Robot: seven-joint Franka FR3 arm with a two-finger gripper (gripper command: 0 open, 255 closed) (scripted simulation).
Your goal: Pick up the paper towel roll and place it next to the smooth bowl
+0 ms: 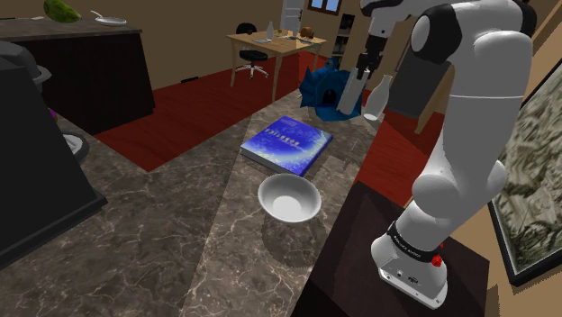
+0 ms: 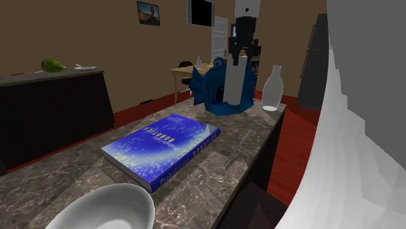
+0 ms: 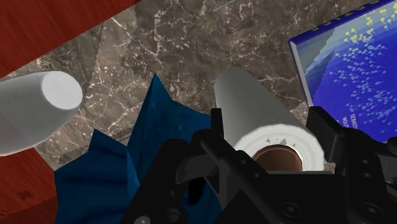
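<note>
The black two-finger gripper (image 2: 241, 44) pinches the top of a white paper towel roll (image 2: 235, 78), which stands upright with its long axis vertical, just beside a spiky blue figure (image 2: 214, 91) and near a white bottle (image 2: 272, 88). The wrist view looks down onto the roll's brown core. Along the dark marbled counter (image 1: 180, 243) lie a blue book (image 1: 286, 146) and then the smooth white bowl (image 1: 288, 198), well apart from the roll. Beyond are a red floor (image 1: 207, 104) and a wooden table (image 1: 270, 43).

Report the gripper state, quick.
Gripper: closed, holding the paper towel roll clasped between its two fingers.
</note>
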